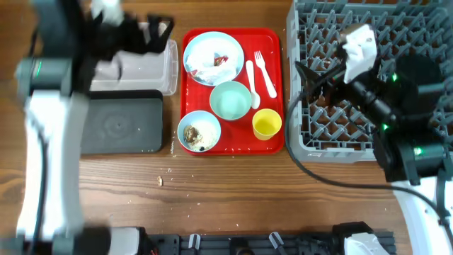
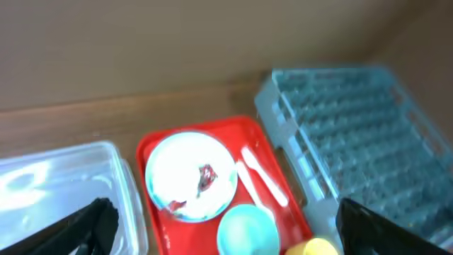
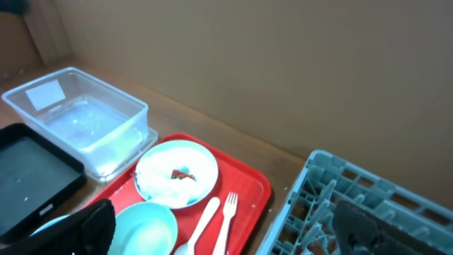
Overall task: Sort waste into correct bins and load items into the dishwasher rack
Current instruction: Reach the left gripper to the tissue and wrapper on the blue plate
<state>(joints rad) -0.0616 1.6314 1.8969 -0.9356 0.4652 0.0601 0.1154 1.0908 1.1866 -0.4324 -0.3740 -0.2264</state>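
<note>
A red serving tray (image 1: 272, 42) holds a pale blue plate (image 1: 202, 44) with a red wrapper (image 1: 221, 59) and white napkin wads (image 1: 207, 69). It also holds an empty blue bowl (image 1: 231, 100), a blue bowl with brown scraps (image 1: 199, 132), a yellow cup (image 1: 267, 123), a white fork (image 1: 265, 73) and a spoon (image 1: 251, 81). My left gripper (image 1: 154, 32) is open and empty above the clear tub (image 1: 168, 71). My right gripper (image 1: 311, 76) is open and empty over the grey rack's (image 1: 368, 134) left edge. The plate (image 3: 159, 177) and wrapper (image 3: 184, 174) show in the right wrist view.
A black tray (image 1: 120, 124) lies in front of the clear tub. A few crumbs (image 1: 161, 180) lie on the wooden table near the red tray's front left corner. The left arm stands along the table's left side.
</note>
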